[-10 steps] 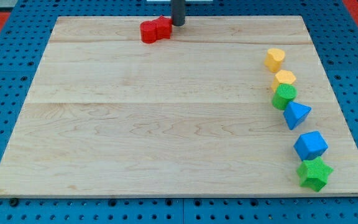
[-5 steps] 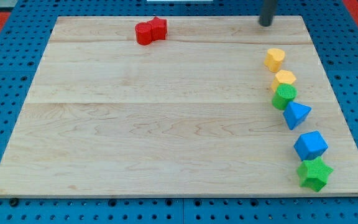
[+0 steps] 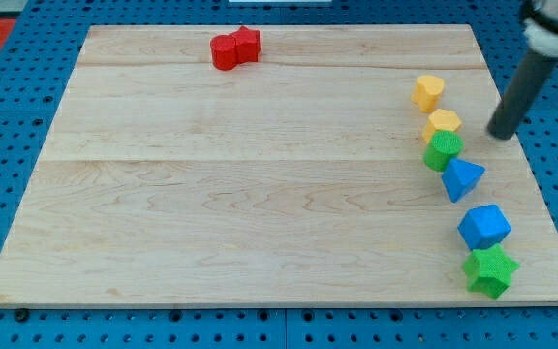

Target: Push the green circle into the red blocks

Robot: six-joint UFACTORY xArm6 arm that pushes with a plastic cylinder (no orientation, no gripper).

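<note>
The green circle (image 3: 444, 150) lies near the board's right edge, touching a yellow block (image 3: 444, 122) above it and a blue triangle (image 3: 462, 179) below it. Two red blocks (image 3: 234, 47) sit together at the view's top, left of centre. My tip (image 3: 501, 134) is at the view's right, just right of the green circle and the yellow block, apart from both.
Another yellow block (image 3: 428, 91) lies above the group. A blue block (image 3: 483, 227) and a green star (image 3: 490, 270) lie at the lower right. The wooden board (image 3: 260, 174) rests on a blue pegboard.
My tip has moved from beside the red blocks at the top across to the right, then down to beside the green circle. The red blocks shifted slightly left early on.
</note>
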